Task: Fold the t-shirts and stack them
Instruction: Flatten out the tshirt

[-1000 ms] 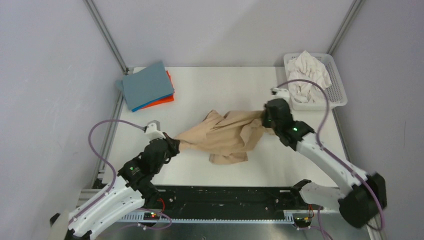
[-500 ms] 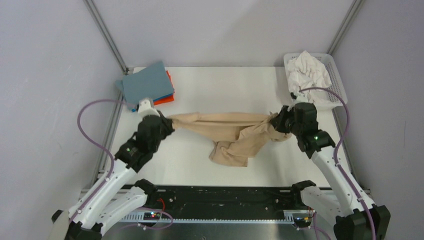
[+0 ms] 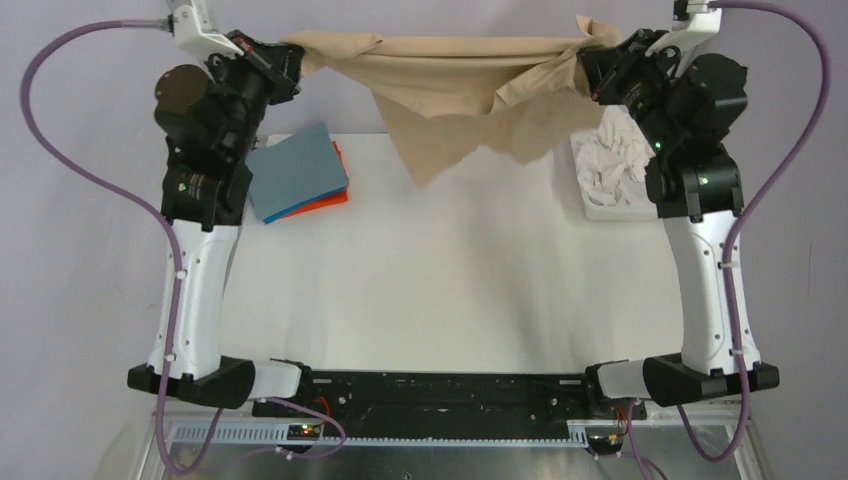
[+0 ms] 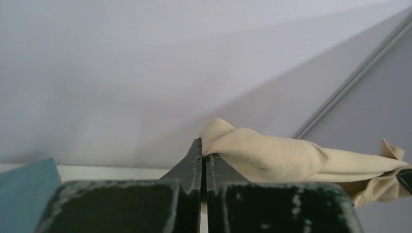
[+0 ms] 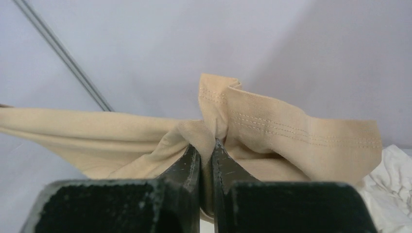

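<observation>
The tan t-shirt [image 3: 450, 85] is held high above the table [image 3: 450, 290], stretched between both arms near the back wall. The L pincer [image 3: 288, 58] is clamped shut on one end of the top edge, w/ a small bunch of cloth nipped between its tips in the wrist view. The R pincer [image 3: 592, 66] is likewise closed on the other end, where a stitched hem is gripped. The top edge is drawn fairly taut, but the body hangs unevenly: one pointed flap drops left of centre and a crumpled fold sags toward the right. No part of it touches the table.

Step in hand, as judged: the shirt is being spread in the air so it can be laid flat for folding. For this to be done well, both grips should be held level and equally tensioned so the fabric can drop and untwist. The bunched right side prob. needs a shake or a regrasp, since which corners are held can't be told. On lowering, the hanging edge should be touched down first, then dragged so wrinkles are smoothed out. Over-pulling is to be avoided, as a thin pinch may slip.

A folded stack [image 3: 295, 172] (grey-blue on top, blue & orange under) lies at the table's far left. A white shirt [image 3: 612, 165] is seen crumpled in the basket [image 3: 605, 214] at far right, not yet folded.
</observation>
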You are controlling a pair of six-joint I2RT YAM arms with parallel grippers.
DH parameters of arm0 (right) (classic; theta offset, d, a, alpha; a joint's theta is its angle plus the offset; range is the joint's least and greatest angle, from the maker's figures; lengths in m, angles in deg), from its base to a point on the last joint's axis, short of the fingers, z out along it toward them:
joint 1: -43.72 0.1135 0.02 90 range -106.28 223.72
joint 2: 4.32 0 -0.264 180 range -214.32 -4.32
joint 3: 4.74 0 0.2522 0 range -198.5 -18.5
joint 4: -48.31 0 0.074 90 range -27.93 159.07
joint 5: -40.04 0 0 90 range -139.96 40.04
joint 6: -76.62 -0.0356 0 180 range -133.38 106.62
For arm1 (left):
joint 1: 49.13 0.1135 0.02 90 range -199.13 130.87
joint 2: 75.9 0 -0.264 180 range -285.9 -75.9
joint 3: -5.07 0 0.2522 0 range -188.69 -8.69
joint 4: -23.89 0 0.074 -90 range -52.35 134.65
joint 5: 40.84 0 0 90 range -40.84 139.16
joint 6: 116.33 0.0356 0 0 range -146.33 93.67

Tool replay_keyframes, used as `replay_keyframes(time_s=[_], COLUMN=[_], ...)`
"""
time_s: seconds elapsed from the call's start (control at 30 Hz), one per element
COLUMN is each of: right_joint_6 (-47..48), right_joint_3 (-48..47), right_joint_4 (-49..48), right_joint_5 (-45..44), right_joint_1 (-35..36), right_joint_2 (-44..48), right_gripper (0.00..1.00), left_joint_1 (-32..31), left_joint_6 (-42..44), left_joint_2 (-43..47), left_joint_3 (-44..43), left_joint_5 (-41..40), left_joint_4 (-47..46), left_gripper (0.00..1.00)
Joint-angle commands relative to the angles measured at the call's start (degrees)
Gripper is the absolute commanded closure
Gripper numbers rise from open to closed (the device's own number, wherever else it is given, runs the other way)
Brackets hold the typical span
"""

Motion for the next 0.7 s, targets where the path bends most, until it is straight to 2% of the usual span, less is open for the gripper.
replay_keyframes(time_s=[0.0,0.07,0.1,0.13,0.23,0.3,0.37,0.4,0.43,0.47,0.5,0.53,0.57,0.6,0.63,0.67], right_joint_6=[2.07,1.68,1.35,-0.14,-4.78,-9.46,-13.47,-16.48,-17.74,-19.92,-20.92,-22.45,-23.08,-22.93,-22.67,-22.55], right_joint_3=[-0.25,5.56,11.7,15.07,33.98,44.85,53.81,56.29,60.07,61.44,63.42,64.27,64.42,64.47,64.48,64.49], right_joint_4=[3.87,6.76,8.42,9.34,13.23,14.08,13.63,13.93,14.29,15.16,15.65,16.62,17.0,17.15,17.0,16.51], right_joint_5=[1.47,2.1,2.22,1.87,-2.59,-3.86,-2.68,-2.56,-2.92,-3.64,-5.9,-8.64,-9.79,-11.21,-11.96,-13.67], right_joint_1=[-0.48,0.45,0.93,2.4,7.52,13.73,21.2,25.49,27.68,31.5,34.33,35.4,36.73,37.04,37.12,36.97], right_joint_2=[3.13,6.36,9.04,10.61,18.55,22.09,24.14,24.37,24.29,24.01,23.84,23.55,23.48,23.79,24.13,25.13], right_gripper=[1.0,0.99,0.98,0.96,0.93,0.9,0.83,0.7,0.62,0.43,0.35,0.22,0.16,0.08,0.05,0.02], left_joint_1=[2.97,3.16,3.18,3.15,3.2,3.2,3.24,3.28,3.33,3.5,3.52,3.57,3.56,3.62,3.64,3.64], left_joint_6=[1.18,1.42,1.7,2.1,1.64,0.99,-0.95,-2.26,-2.55,-2.83,-3.18,-4.26,-4.69,-5.3,-5.52,-5.9], left_joint_2=[3.03,6.46,7.8,10.76,17.16,21.11,24.27,25.78,26.38,27.14,27.57,27.76,28.08,28.1,27.95,27.95], left_joint_3=[-1.07,5.9,9.09,15.71,35.3,45.97,55.9,58.44,62.65,64.15,66.45,67.37,68.47,68.68,68.58,68.38], left_joint_5=[6.95,6.46,5.78,4.05,-1.75,-7.31,-12.96,-14.96,-17.62,-18.65,-20.61,-21.46,-22.54,-22.69,-21.99,-21.32], left_joint_4=[-0.5,-0.5,-0.51,-0.48,-0.54,-0.36,-0.17,0.12,0.41,1.37,1.95,2.74,3.03,3.43,3.69,3.97], left_gripper=[1.0,1.0,1.0,0.99,0.94,0.91,0.85,0.8,0.75,0.57,0.45,0.39,0.16,0.08,0.02,0.01])
